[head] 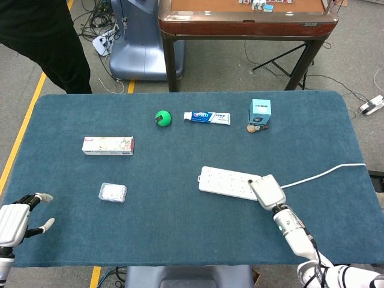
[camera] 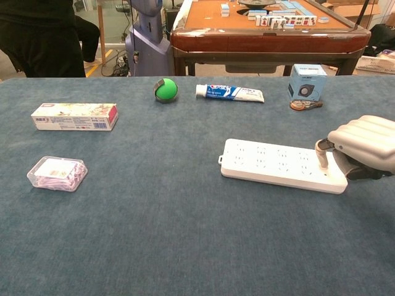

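A small clear plastic box [camera: 57, 173] lies at the left of the table [head: 180, 240], holding pale pinkish pieces too small to make out. A long white-and-pink carton [head: 108, 145] lies at its 12 o'clock, closed.

The white power strip [head: 229, 182] lies flat right of the table's centre, its long axis running from 9 to 3 o'clock with a slight tilt downward at the right. Its white cable [head: 324, 174] leaves the right end toward 2 o'clock and runs off the table's edge. The right robot hand [head: 267, 191] rests on that right end; in the chest view its fingers are curled over and one fingertip [camera: 322, 154] presses down on the strip's top face. It grips nothing.

The left robot hand [head: 21, 219] hovers at the table's near left corner, fingers apart and holding nothing, with the clear box nearest, at its 2 o'clock.

Well beyond the strip, between 10 and 1 o'clock, lie a green ball [head: 163, 117], a toothpaste tube [head: 207, 117] and a small blue box [head: 260, 111]. Nothing lies between the strip and the right robot hand.
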